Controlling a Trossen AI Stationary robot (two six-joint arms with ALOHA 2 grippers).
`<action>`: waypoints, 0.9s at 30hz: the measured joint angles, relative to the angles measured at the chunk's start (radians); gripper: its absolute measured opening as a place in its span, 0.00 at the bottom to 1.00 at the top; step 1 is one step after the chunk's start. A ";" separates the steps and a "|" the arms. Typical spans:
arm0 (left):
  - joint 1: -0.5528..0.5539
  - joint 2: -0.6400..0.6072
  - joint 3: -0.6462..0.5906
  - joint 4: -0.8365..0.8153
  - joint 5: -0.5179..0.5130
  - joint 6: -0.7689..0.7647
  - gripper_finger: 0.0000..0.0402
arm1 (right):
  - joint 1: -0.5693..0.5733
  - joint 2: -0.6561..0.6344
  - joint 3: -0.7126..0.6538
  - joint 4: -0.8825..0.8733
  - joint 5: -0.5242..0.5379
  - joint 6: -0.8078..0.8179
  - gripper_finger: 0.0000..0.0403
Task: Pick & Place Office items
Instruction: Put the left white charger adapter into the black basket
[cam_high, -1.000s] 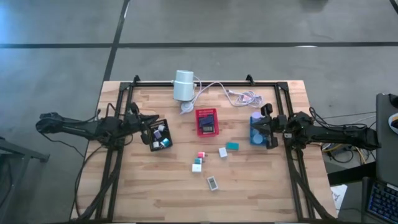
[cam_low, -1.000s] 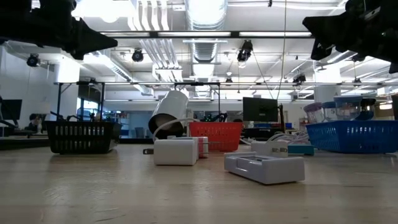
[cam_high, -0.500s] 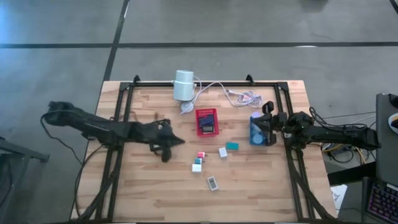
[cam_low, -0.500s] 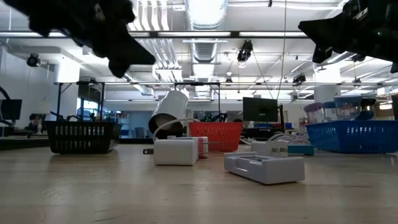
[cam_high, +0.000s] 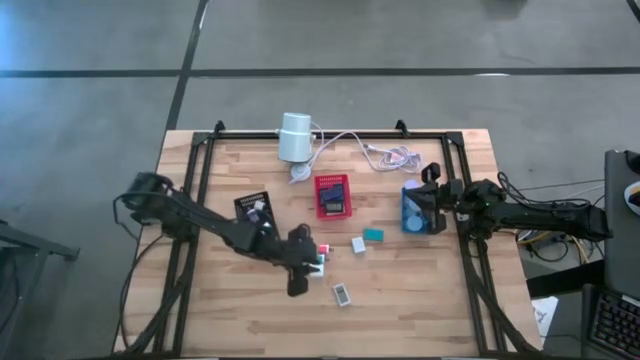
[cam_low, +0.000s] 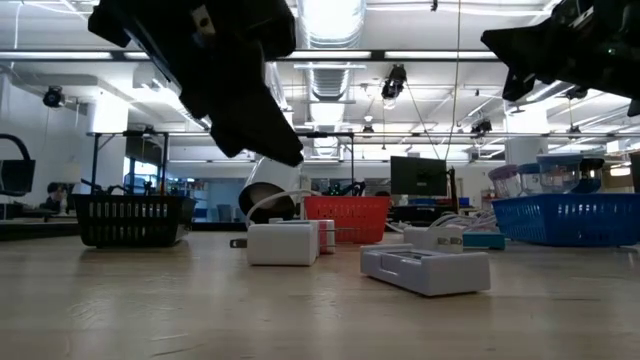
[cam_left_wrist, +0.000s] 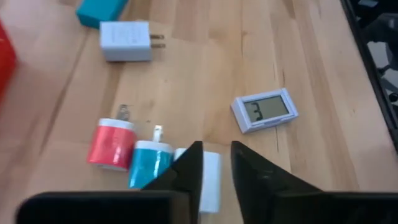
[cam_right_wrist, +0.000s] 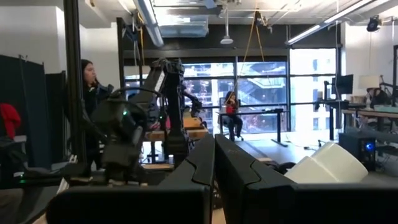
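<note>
Several office items lie mid-table: a pink charger (cam_left_wrist: 112, 144), a teal charger (cam_left_wrist: 149, 163) and a white charger (cam_left_wrist: 211, 177) side by side, another white charger (cam_left_wrist: 126, 41), a teal block (cam_left_wrist: 99, 11) and a small grey display (cam_left_wrist: 264, 111). My left gripper (cam_left_wrist: 216, 155) hangs tipped downward above the white charger beside the teal one, its fingers slightly open and clear of the table; in the low view the left gripper (cam_low: 285, 150) is well above the tabletop. My right gripper (cam_right_wrist: 214, 152) stays shut over the blue tray (cam_high: 412, 212).
A red tray (cam_high: 333, 195) sits beyond the items and a black tray (cam_high: 253, 207) at the left holds small pieces. A white cylinder (cam_high: 296, 137) with a cable (cam_high: 385, 152) lies at the far edge. Bare wood lies toward the near edge.
My left gripper has swung from over the black tray toward the table's right and near edge, sinking and tipping downward, and now hangs over the cluster of chargers. The items have not moved.
</note>
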 joint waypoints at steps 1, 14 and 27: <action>-0.003 0.014 0.009 0.000 0.000 -0.004 0.24 | 0.000 0.000 0.000 0.000 -0.001 0.001 0.02; -0.058 0.055 0.039 -0.033 -0.138 0.029 0.72 | 0.000 -0.001 0.000 0.050 -0.004 0.017 0.02; -0.068 0.093 0.039 -0.070 -0.121 0.064 0.81 | 0.000 0.001 0.000 0.020 -0.009 0.094 0.02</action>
